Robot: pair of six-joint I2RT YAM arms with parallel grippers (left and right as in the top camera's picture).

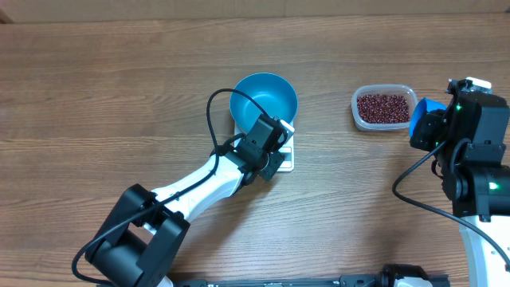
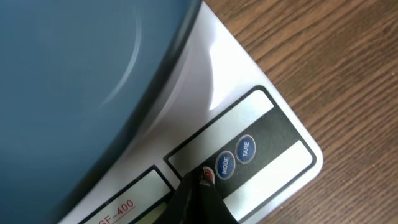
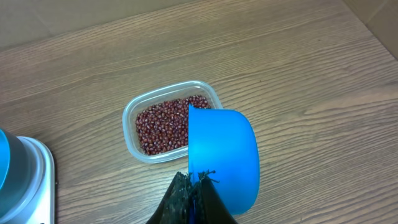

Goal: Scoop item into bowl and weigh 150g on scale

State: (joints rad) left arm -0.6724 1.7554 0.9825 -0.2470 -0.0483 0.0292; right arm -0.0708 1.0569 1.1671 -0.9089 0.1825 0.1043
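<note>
Both closed: left end effector [image 2: 198,186] touches glossy scale [image 2: 214,74], right end effector [image 3: 194,186] grips scoop [image 3: 224,149].

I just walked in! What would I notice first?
A big blue bowl sits on the white scale mid-table, the left gripper shut at its buttons. To the right, a clear tub holds red-brown beans, and the right gripper grips a blue scoop nearby.
</note>
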